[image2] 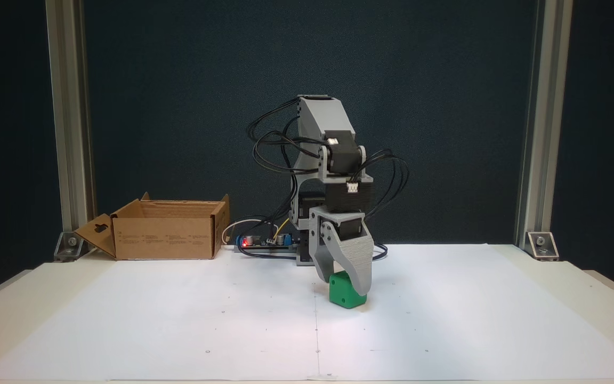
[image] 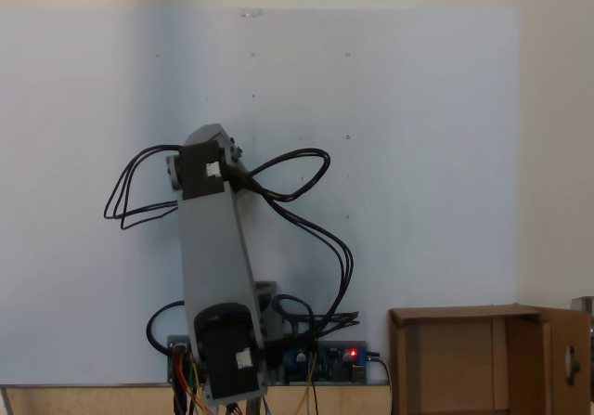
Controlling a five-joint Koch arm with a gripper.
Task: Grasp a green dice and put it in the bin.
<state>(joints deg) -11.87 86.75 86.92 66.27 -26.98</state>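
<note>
The green dice (image2: 346, 296), a small bright green cube, rests on the white table sheet just in front of the arm's base. My gripper (image2: 342, 285) points straight down over it. One grey finger (image2: 324, 269) is against the cube's left top corner and the broader finger (image2: 359, 261) covers its right side, so the jaws are part open around the dice. The bin (image2: 164, 236) is a brown cardboard box with upright flaps, at the back left of this fixed view, well apart from the gripper. It appears again as the bin (image: 464, 359) at the lower right of a fixed view.
The grey arm (image: 215, 257) with looping black cables stands over a controller board (image2: 264, 242) showing a red light. Aluminium posts (image2: 70, 122) rise at the back corners. The white sheet (image2: 179, 320) spreads wide to either side of the dice.
</note>
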